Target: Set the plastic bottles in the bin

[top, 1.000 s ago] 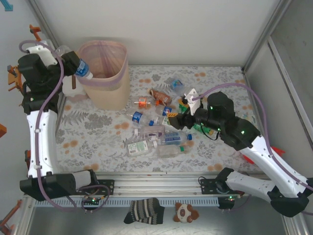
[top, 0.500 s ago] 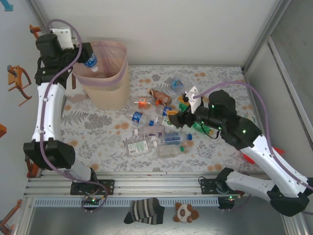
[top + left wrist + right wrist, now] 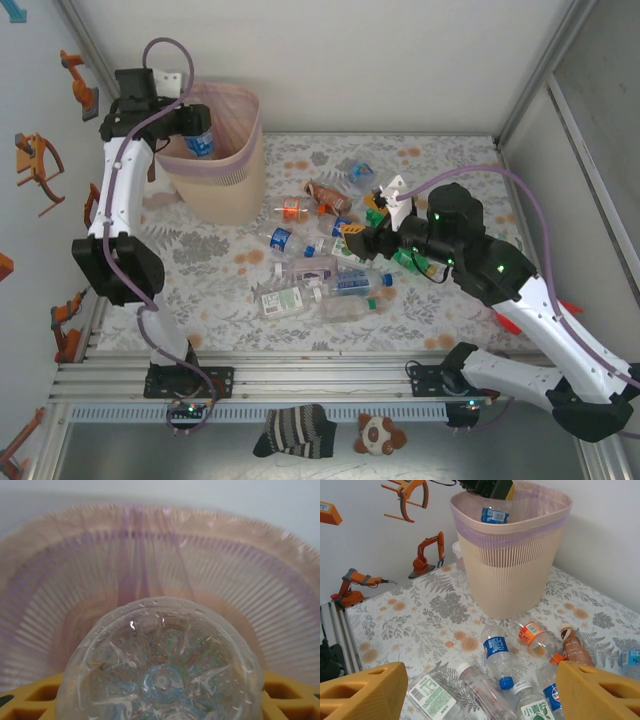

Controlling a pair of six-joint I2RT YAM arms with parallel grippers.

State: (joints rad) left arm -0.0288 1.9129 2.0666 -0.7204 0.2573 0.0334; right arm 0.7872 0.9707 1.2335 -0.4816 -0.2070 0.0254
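The left gripper is clenched on a clear plastic bottle with a blue label. In the left wrist view the bottle's ridged base faces the camera and sits between the yellow fingers. The bottle hangs over the mouth of the tall beige ribbed plastic bin, which is lined with a translucent pink bag. In the right wrist view its labelled body lies just inside the rim. The bin stands at the far left of the floral-patterned counter. The right gripper is released: its orange fingers stand wide apart with nothing between them. It hovers above the right side of a heap of other crushed plastic bottles, clear and green with blue, red, orange and white caps. These lie on the counter at centre, apart from the bin.
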